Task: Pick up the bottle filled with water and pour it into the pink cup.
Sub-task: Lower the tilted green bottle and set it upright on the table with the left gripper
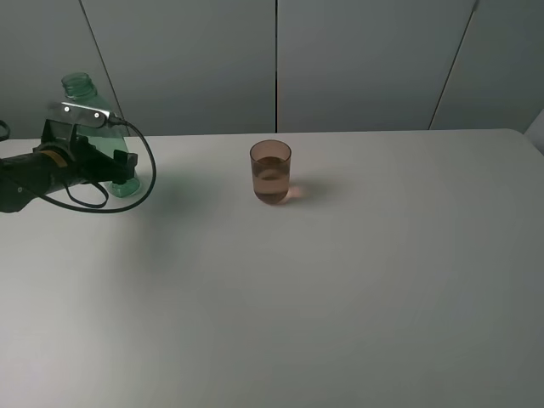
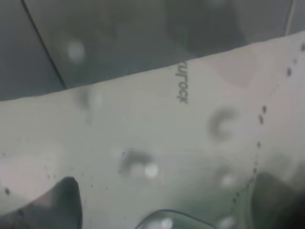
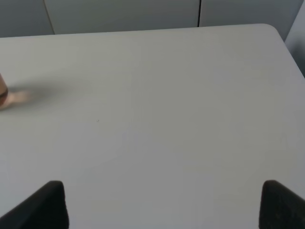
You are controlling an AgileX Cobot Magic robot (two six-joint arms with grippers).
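The bottle stands upright at the far left of the desk, long axis vertical, its open threaded neck pointing up. The left end effector sits around its lower body with the jaws spread wide, not clamped; the left wrist view is a blur of green plastic right against the lens. The pink cup stands upright well to the right, near the desk's middle, partly filled with liquid. The right end effector hangs above bare desk, fingers parted, holding nothing. Grey wall panels close the far side
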